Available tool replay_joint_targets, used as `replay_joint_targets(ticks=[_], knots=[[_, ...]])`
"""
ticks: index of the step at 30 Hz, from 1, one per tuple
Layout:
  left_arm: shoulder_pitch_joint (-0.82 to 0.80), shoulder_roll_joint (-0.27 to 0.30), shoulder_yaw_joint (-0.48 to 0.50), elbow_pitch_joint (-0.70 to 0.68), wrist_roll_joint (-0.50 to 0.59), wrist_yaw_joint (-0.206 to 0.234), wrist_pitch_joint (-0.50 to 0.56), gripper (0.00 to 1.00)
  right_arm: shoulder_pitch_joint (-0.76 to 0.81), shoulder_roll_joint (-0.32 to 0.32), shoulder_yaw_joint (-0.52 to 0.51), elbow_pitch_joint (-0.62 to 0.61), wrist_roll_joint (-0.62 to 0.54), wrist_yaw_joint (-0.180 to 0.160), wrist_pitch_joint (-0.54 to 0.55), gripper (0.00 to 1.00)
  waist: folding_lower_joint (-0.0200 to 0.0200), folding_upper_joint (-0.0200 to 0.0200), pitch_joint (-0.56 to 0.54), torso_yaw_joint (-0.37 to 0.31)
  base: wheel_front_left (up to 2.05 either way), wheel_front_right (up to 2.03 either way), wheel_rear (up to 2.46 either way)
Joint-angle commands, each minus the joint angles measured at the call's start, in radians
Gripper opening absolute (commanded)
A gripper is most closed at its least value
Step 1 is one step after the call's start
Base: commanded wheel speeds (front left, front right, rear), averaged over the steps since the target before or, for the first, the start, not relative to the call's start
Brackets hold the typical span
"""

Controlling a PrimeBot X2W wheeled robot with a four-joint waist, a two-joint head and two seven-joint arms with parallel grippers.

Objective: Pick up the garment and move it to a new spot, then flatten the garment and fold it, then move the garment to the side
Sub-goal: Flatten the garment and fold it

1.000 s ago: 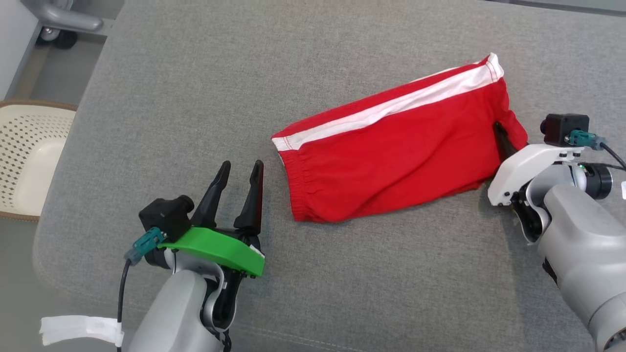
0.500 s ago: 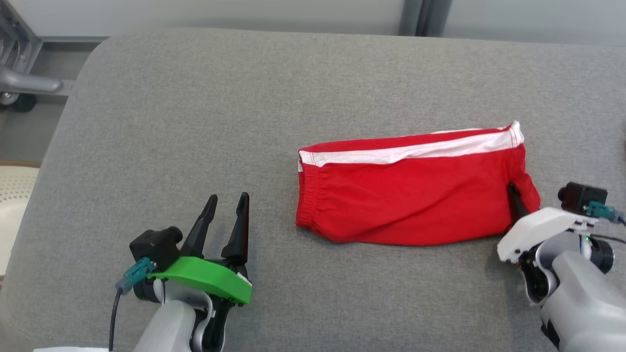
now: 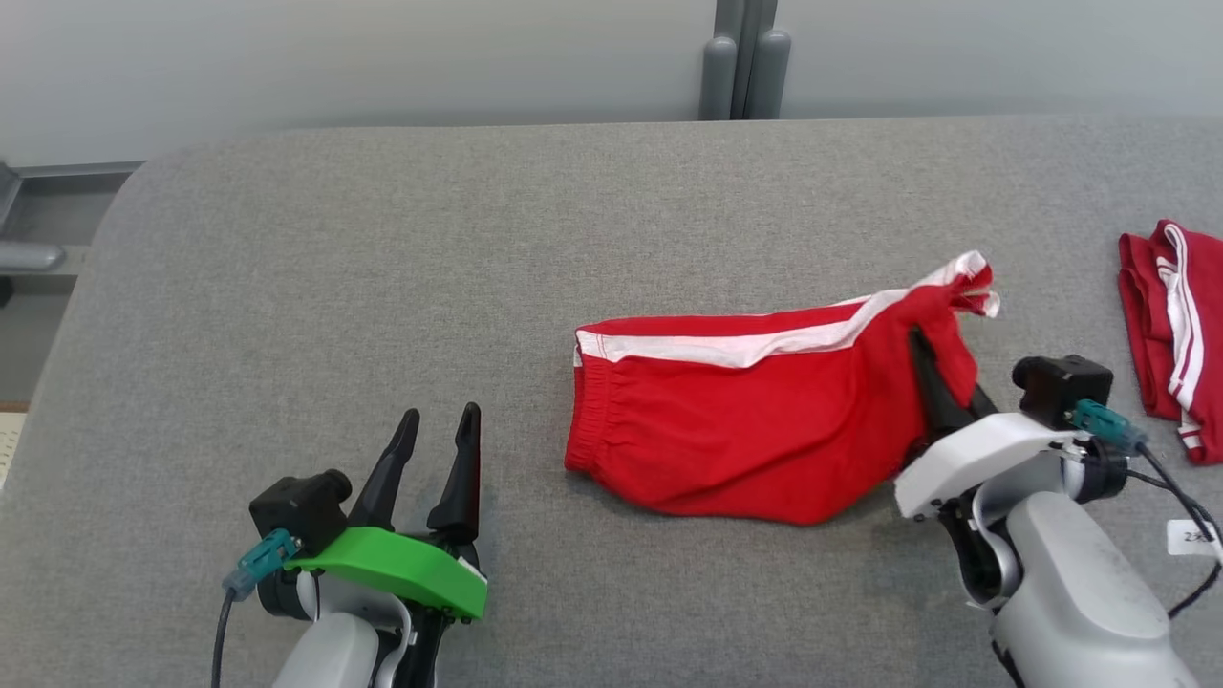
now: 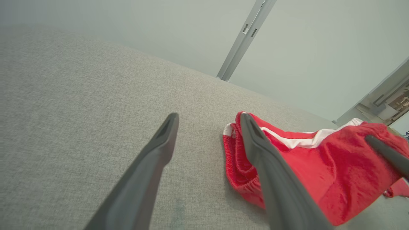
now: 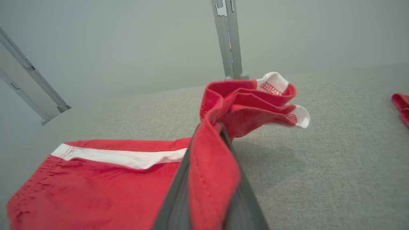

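Now the head view had turned compared with half a second before, so the whole picture was shifted and a second red garment showed at the right edge of the grey padded surface; that was the camera's move, not a move of the things. The real change was at the right end of the garment, a pair of red shorts with a white stripe. Earlier this end lay flat on the surface, and now it was lifted and bunched. The right gripper had its two dark fingers pressed together on the fabric there, as before, with a fold of red cloth draped over them. In the right wrist view the hem stood up above the fingertips in crumpled layers, and its shadow fell on the surface below. The waistband end at the left rested on the surface in both pictures. The left gripper stayed with its fingers spread wide and held nothing, low over the surface just to the left of the waistband, not touching it.
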Motion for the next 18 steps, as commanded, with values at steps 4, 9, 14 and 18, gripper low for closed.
replay_joint_targets(ticks=[4,9,14,18], knots=[[0.017,0.002,-0.002,0.008,-0.008,0.003,-0.003,1.00,0.018,0.025,0.093,-0.082,-0.020,0.000,-0.002,0.00,0.0001,-0.0001,-0.003,0.028,0.00,0.00,0.00],[0.021,-0.002,-0.010,0.015,-0.012,0.003,-0.003,1.00,-0.009,0.052,0.228,-0.111,0.006,0.000,-0.002,0.00,0.0001,-0.0001,-0.008,0.068,0.00,0.00,0.00],[0.021,-0.002,-0.026,0.019,-0.014,0.003,-0.003,1.00,-0.029,0.080,0.335,-0.066,0.039,0.000,-0.002,0.00,0.0001,-0.0001,-0.014,0.105,0.00,0.00,0.00],[0.020,0.002,-0.031,0.022,-0.015,0.003,-0.003,1.00,-0.047,0.098,0.402,-0.003,0.058,0.000,-0.002,0.00,0.0001,-0.0001,-0.017,0.127,0.00,0.00,0.00]])
